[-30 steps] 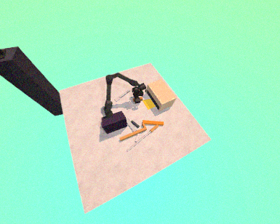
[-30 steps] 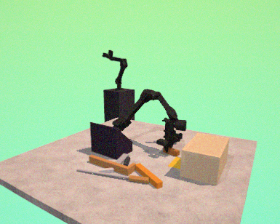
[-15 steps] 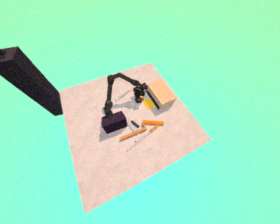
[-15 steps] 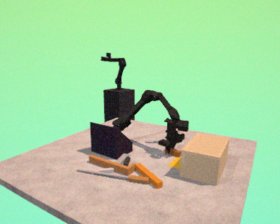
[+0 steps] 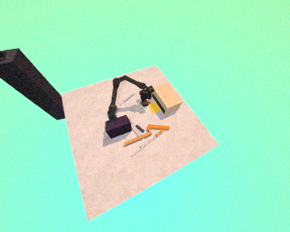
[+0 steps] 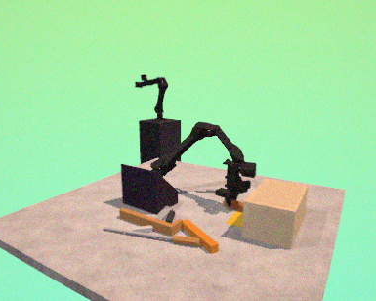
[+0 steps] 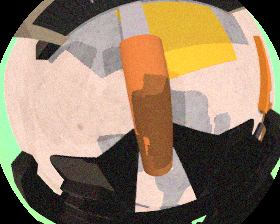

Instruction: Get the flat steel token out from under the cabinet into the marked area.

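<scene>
My gripper [image 5: 145,102] [image 6: 229,200] [image 7: 152,129] is shut on the orange handle [image 6: 236,206] [image 7: 146,60] of a tool, low in front of the cabinet [image 5: 169,94] [image 6: 275,196]. A flat grey part [image 7: 133,21] extends from the handle's far end towards the cabinet, across one side of the yellow marked area; its far tip is not visible. The yellow marked area [image 5: 154,108] [image 6: 234,219] [image 7: 188,27] lies on the table at the cabinet's front. The steel token cannot be made out in any view; the space under the cabinet is dark.
Orange bars [image 5: 137,139] [image 6: 144,218] [image 7: 263,75] form an angled shape on the table, beside a thin rod with an orange handle [image 5: 160,132] [image 6: 186,240]. A small dark block [image 5: 139,128] [image 6: 170,216] lies near the arm's base. Another thin pale rod [image 5: 126,99] lies behind the arm.
</scene>
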### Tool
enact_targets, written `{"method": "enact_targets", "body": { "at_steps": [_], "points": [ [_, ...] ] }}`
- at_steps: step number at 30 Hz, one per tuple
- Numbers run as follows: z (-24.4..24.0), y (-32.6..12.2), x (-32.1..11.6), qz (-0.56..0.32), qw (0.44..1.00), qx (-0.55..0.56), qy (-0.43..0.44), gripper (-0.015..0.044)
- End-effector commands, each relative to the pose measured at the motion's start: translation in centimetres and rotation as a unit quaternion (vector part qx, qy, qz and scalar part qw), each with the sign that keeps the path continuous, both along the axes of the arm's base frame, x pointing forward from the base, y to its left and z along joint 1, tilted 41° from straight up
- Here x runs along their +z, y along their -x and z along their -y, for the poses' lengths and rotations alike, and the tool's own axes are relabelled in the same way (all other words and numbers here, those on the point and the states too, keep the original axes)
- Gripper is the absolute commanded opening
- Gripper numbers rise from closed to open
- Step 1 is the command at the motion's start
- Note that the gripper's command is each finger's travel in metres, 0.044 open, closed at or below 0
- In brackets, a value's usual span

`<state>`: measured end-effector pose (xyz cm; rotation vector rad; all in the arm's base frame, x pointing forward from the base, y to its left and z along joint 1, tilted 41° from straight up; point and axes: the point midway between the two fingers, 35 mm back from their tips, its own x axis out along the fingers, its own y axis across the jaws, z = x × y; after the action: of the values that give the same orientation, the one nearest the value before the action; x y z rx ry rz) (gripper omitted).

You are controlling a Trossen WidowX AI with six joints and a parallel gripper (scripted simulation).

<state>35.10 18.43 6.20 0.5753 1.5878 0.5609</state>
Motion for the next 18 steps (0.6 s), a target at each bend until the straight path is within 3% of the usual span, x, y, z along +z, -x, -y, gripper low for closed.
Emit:
{"method": "enact_targets", "body": {
  "at_steps": [1, 18],
  "points": [
    [0.0, -0.6, -0.1, 0.002, 1.0, 0.0, -0.001, 0.0],
    [0.1, -2.0, -0.3, 0.002, 1.0, 0.0, -0.001, 0.0]
  ]
}}
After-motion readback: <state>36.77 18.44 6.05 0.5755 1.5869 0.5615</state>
